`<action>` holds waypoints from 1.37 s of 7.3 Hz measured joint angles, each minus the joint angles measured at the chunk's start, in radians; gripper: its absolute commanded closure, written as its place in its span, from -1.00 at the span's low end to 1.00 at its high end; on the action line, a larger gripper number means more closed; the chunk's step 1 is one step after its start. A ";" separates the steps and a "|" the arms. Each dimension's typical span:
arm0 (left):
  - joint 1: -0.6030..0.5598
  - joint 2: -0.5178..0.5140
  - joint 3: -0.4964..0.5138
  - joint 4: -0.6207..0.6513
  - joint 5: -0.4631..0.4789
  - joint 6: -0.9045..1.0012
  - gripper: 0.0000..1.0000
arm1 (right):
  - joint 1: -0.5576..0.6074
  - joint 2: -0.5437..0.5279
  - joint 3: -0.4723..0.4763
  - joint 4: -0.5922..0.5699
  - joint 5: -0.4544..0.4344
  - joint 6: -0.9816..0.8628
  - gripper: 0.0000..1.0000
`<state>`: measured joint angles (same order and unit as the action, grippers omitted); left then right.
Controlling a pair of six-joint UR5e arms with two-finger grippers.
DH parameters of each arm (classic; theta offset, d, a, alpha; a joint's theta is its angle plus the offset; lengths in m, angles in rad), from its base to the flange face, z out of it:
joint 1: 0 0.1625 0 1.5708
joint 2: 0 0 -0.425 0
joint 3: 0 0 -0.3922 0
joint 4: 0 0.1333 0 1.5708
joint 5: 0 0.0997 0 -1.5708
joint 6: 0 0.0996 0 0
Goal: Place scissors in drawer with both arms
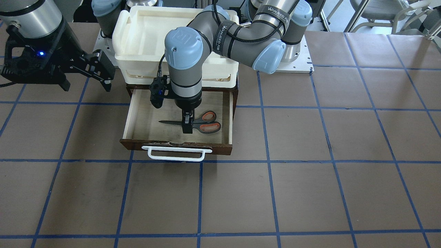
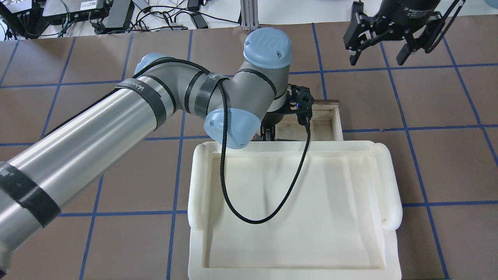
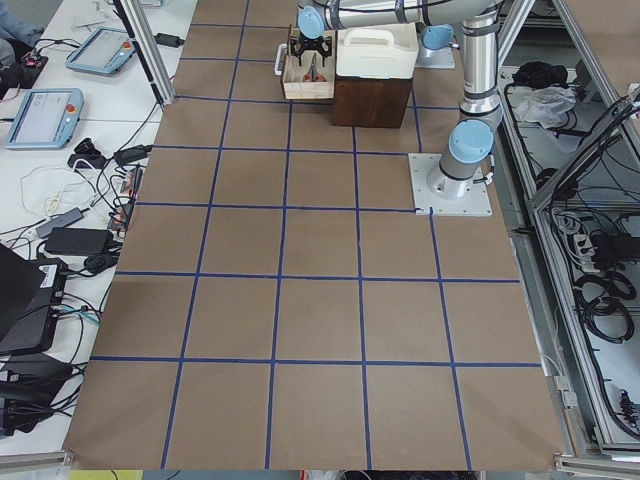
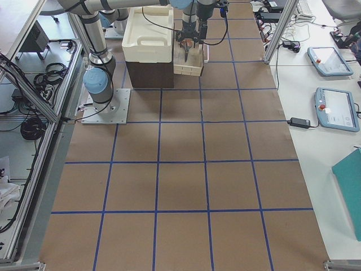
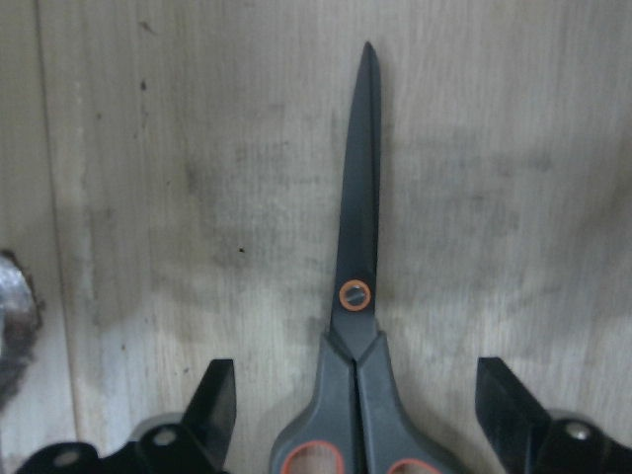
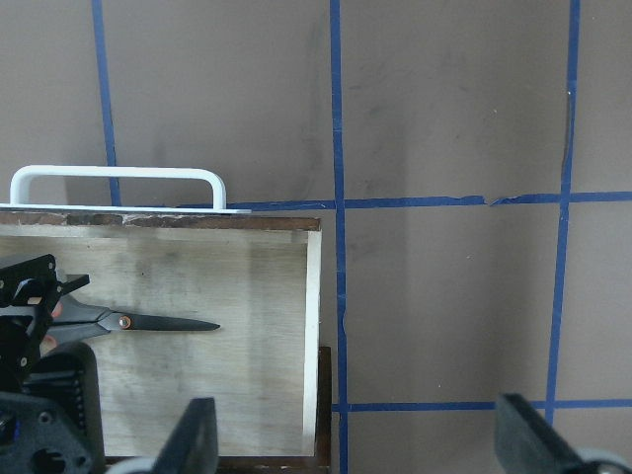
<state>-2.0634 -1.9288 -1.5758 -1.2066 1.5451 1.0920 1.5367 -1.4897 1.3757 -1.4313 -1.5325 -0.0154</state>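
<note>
The scissors (image 1: 206, 122) lie flat on the pale floor of the open brown drawer (image 1: 177, 146), blades pointing toward the view's left. In the left wrist view the scissors (image 5: 357, 247) lie between the two fingers without touching them. My left gripper (image 1: 187, 126) is down inside the drawer, open, straddling the scissors near the pivot. My right gripper (image 1: 100, 74) is open and empty, hovering above the table beside the drawer. It also shows in the overhead view (image 2: 379, 54). The right wrist view shows the drawer (image 6: 197, 276), its white handle (image 6: 118, 178) and the scissors (image 6: 148, 322).
A cream-white plastic bin (image 1: 137, 41) sits on top of the drawer cabinet, behind the open drawer; it fills the overhead view's foreground (image 2: 295, 202). The left arm's elbow (image 1: 241, 38) reaches over the bin. Brown table with blue tape lines lies all around.
</note>
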 measured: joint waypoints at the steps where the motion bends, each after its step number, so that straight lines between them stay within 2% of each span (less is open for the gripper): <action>1: 0.005 0.019 0.017 -0.004 -0.013 -0.014 -0.74 | 0.000 -0.002 0.002 0.000 0.000 0.000 -1.00; 3: 0.035 0.061 0.085 -0.076 -0.014 -0.049 -0.74 | 0.000 -0.005 0.008 0.001 0.000 0.000 -1.00; 6: 0.158 0.170 0.123 -0.214 -0.014 -0.158 -0.88 | 0.000 -0.017 0.031 -0.002 0.000 -0.001 -1.00; 7: 0.220 0.210 0.124 -0.262 -0.033 -0.206 -1.00 | 0.000 -0.020 0.035 -0.003 -0.001 -0.002 -1.00; 9: 0.318 0.270 0.125 -0.309 -0.064 -0.445 -1.00 | 0.000 -0.021 0.039 -0.001 -0.021 -0.003 -1.00; 10: 0.334 0.298 0.120 -0.318 -0.023 -0.597 -1.00 | 0.000 -0.022 0.041 0.003 -0.029 -0.002 -1.00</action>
<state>-1.7299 -1.6304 -1.4557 -1.5246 1.5223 0.4954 1.5371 -1.5118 1.4164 -1.4278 -1.5618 -0.0174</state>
